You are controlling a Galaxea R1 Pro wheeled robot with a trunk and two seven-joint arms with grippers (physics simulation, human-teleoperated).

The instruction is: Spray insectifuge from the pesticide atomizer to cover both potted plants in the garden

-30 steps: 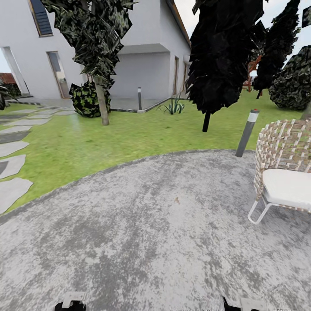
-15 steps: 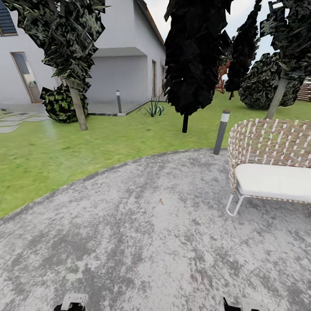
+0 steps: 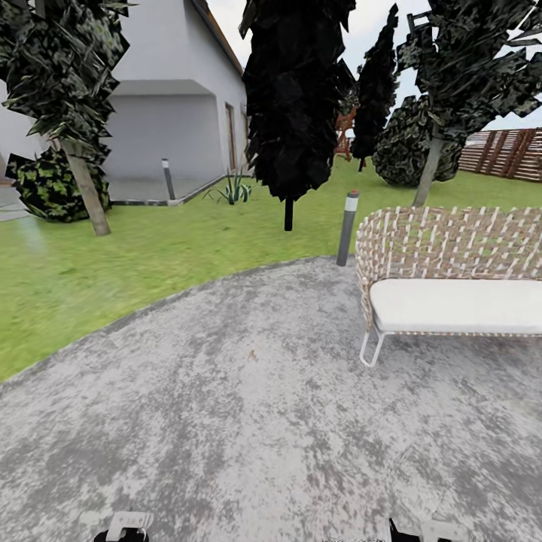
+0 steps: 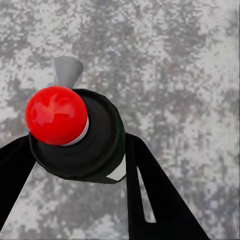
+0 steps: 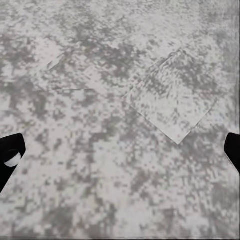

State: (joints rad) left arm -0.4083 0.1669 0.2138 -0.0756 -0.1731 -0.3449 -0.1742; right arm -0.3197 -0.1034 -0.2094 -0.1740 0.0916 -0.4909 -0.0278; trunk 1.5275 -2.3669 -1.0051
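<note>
In the left wrist view the pesticide atomizer [image 4: 97, 150] is seen from above: a dark round body with a red ball [image 4: 56, 115] on top and a light grey nozzle [image 4: 67, 70]. My left gripper [image 4: 77, 144] is shut on it, one black finger [image 4: 150, 190] pressed against each side. My right gripper [image 5: 121, 152] is open over bare paving, its fingertips [image 5: 10, 156] at the picture's edges. The garden's round grey mottled patio [image 3: 248, 421] lies under me. The potted plants are out of view.
A wicker bench [image 3: 452, 278] with a white cushion stands on the patio at the right. A grey bollard lamp [image 3: 347, 226] is at the patio's rim. Beyond are lawn [image 3: 150, 248], dark trees [image 3: 293, 98], an agave [image 3: 233, 190], a white house [image 3: 173, 90] and a slat fence [image 3: 512, 154].
The head camera has turned right: the whole scene has slid left, the stepping stones have left the picture, and more of the wicker bench and the fence have come in.
</note>
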